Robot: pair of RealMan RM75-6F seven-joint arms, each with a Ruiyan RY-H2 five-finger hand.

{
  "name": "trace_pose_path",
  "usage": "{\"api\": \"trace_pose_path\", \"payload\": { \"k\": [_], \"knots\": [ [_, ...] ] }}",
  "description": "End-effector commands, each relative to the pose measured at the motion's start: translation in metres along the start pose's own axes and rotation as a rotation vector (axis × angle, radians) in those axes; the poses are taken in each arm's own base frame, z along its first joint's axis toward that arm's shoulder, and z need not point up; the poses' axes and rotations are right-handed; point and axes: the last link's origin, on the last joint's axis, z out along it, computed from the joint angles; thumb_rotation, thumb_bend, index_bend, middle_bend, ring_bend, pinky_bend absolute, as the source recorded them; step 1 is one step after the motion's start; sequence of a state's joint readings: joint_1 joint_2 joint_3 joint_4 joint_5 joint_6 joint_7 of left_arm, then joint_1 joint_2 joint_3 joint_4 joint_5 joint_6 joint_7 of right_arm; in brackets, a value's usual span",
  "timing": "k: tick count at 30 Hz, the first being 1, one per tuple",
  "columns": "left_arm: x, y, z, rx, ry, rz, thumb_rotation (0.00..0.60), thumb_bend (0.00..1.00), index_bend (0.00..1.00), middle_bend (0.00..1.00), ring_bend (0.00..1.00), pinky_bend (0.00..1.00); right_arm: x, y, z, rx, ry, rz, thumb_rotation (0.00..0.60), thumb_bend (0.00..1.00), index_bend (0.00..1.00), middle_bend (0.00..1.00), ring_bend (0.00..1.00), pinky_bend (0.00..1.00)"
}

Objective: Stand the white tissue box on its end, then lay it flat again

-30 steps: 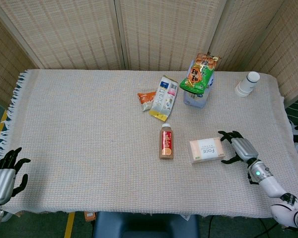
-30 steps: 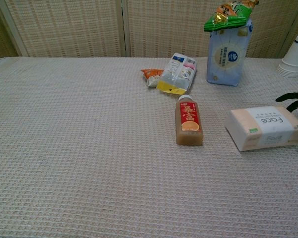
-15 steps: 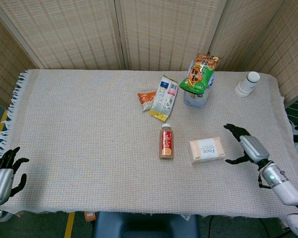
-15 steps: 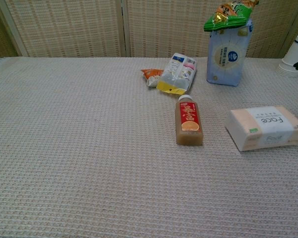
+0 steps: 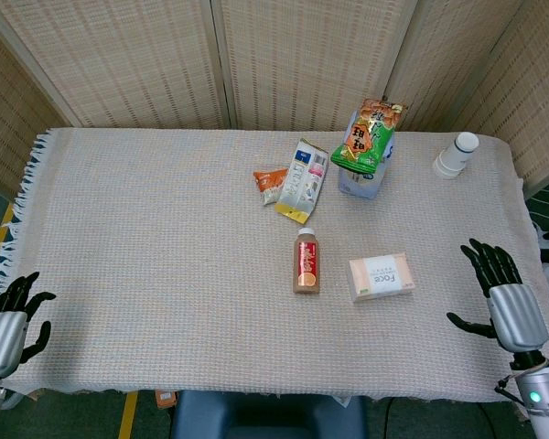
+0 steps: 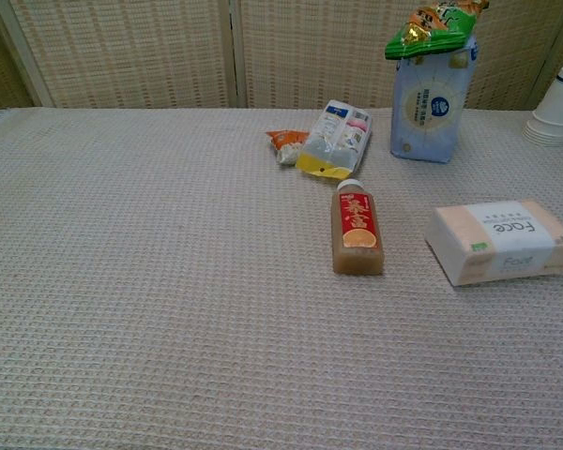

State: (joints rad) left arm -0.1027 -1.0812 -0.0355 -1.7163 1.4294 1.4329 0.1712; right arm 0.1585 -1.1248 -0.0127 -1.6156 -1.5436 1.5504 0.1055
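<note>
Tissue box point(image 5: 381, 277) flat, well apart from right hand point(image 5: 510, 306).

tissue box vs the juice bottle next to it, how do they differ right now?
The white tissue box is a flat rectangular pack, white with peach-coloured ends; the juice bottle is a slim bottle of brownish drink with a red label and a white cap. The box's long side runs across the table, while the bottle's runs front to back, cap pointing away. Both lie on their sides, apart, touched by neither hand.

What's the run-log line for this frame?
tissue box: flat on table, untouched | left hand: open, table edge | right hand: open, clear of box
</note>
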Motion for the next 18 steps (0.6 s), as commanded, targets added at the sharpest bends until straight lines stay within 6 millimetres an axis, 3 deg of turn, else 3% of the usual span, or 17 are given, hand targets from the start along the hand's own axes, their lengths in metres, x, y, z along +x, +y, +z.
{"api": "trace_pose_path", "payload": {
  "k": [1, 6, 18],
  "knots": [
    [0.000, 0.000, 0.000, -0.002, 0.000, 0.002, 0.600, 0.49, 0.30, 0.00, 0.00, 0.17, -0.021, 0.021, -0.030, -0.100, -0.088, -0.125, 0.600, 0.00, 0.07, 0.05, 0.08, 0.00],
    [-0.002, 0.000, 0.001, 0.000, -0.004, 0.010, 0.600, 0.49, 0.30, 0.00, 0.00, 0.17, -0.030, 0.042, -0.029, -0.171, -0.170, -0.221, 0.600, 0.00, 0.08, 0.05, 0.09, 0.00],
    [-0.002, 0.000, 0.001, -0.001, 0.000, 0.011, 0.600, 0.49, 0.30, 0.00, 0.00, 0.17, -0.026, 0.042, -0.026, -0.169, -0.082, -0.249, 0.600, 0.00, 0.08, 0.05, 0.09, 0.00]
  ]
}}
